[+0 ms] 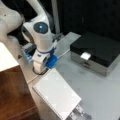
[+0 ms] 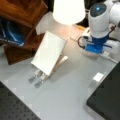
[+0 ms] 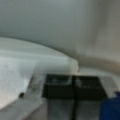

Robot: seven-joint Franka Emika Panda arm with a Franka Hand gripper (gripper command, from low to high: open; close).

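Where gripper (image 3: 74, 86) sits, a white cord switch on the tabletop (image 3: 50, 30).

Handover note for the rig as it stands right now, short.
Gripper: in the wrist view its two dark fingers sit together with only a thin seam between them, shut, nothing held.
Arm: folded low by its base, at a front view's left; it shows in both front views.
White board: propped tilted on a metal stand, apart from the arm.
Black box: on the grey table, at a front view's right, with a small white tag on it.
White cord switch touched, nothing gripped.
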